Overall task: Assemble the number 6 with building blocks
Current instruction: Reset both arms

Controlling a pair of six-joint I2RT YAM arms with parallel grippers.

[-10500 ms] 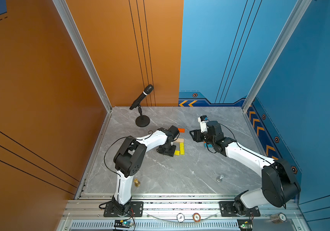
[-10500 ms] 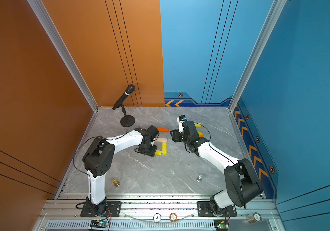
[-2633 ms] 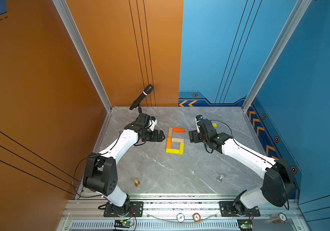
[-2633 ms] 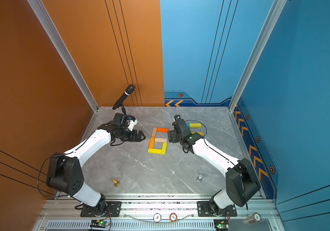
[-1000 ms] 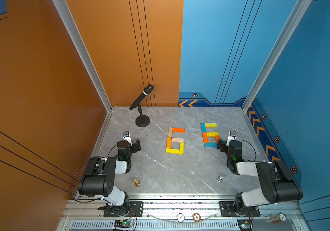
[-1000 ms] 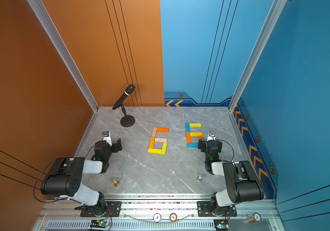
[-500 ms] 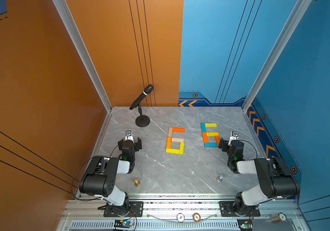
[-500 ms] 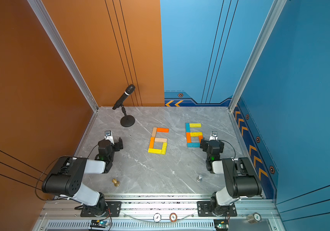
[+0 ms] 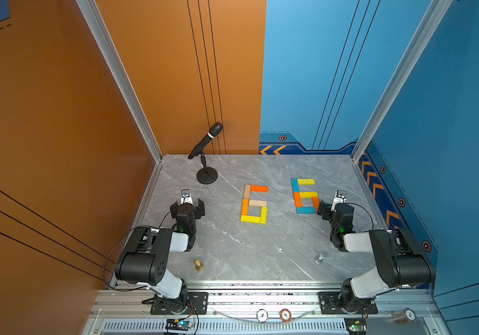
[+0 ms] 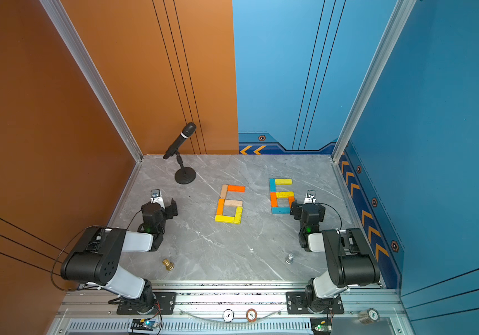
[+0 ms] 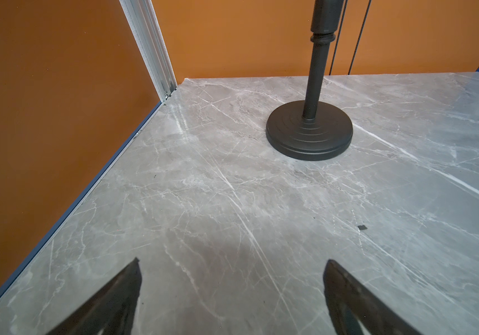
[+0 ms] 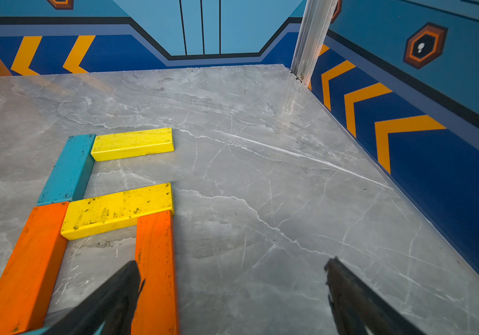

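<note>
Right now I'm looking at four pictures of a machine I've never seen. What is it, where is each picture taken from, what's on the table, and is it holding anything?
It is a robot with two arms at a grey marble table. Two pictures look down from a camera pair overhead; the other two come from a camera on each wrist. Each arm ends in a claw: the left claw and right claw are both open and empty. Coloured building blocks lie flat as two number sixes; the right wrist camera sees one close up, the left sees the microphone stand. A gold chess piece and a silver chess piece sit near the front.
</note>
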